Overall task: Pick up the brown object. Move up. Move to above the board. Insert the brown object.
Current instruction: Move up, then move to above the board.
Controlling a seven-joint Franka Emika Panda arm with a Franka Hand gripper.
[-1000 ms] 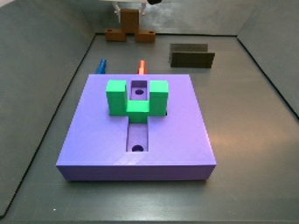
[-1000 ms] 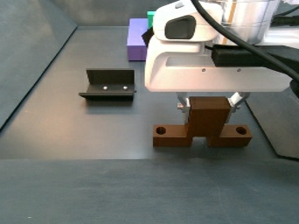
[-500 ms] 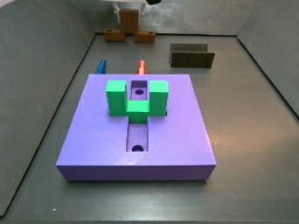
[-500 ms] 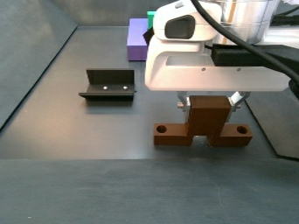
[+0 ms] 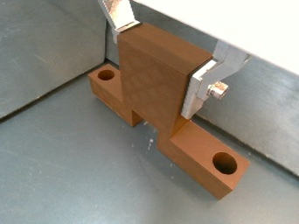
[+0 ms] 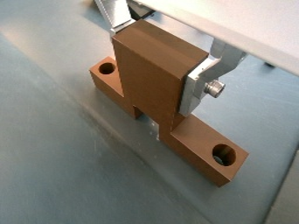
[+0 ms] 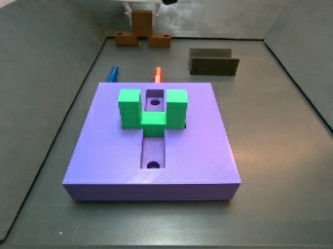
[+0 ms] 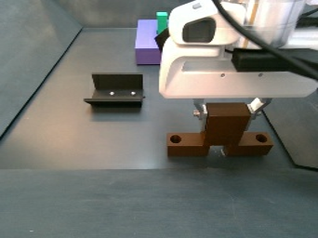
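Tool [image 7: 143, 21] apparently cropped above.

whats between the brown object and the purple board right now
In a side view, bare grey floor, apart from two small sticks, blue and orange, just behind the board. The pincer is at the brown object, far end.

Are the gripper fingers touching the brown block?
Touching. Both wrist views show the gripper's finger plates pressed flat against opposite sides of the brown block.

no readable text, labels or numbers
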